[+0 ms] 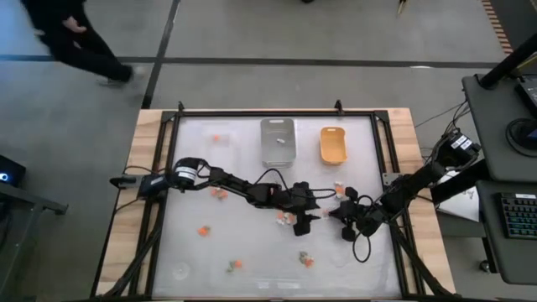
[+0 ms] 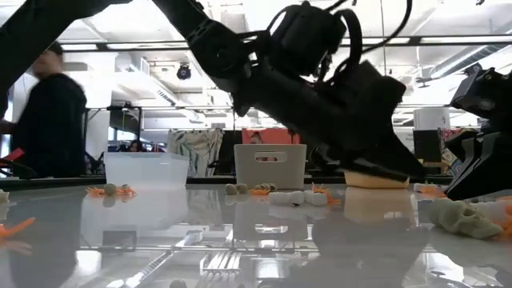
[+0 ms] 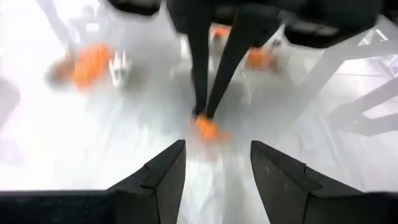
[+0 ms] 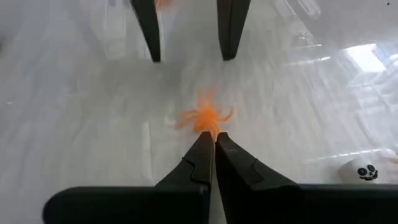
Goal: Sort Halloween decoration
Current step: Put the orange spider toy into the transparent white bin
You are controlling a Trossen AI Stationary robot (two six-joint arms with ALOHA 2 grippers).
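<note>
While the right gripper (image 4: 214, 138) pinches a leg of the orange spider (image 4: 204, 116), flat on the white table (image 4: 74, 124) mid-right, the left gripper (image 3: 216, 163) gapes empty beside it.

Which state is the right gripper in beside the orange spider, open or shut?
Shut: the right gripper fingertips meet, pinching the orange spider at its edge on the table.
</note>
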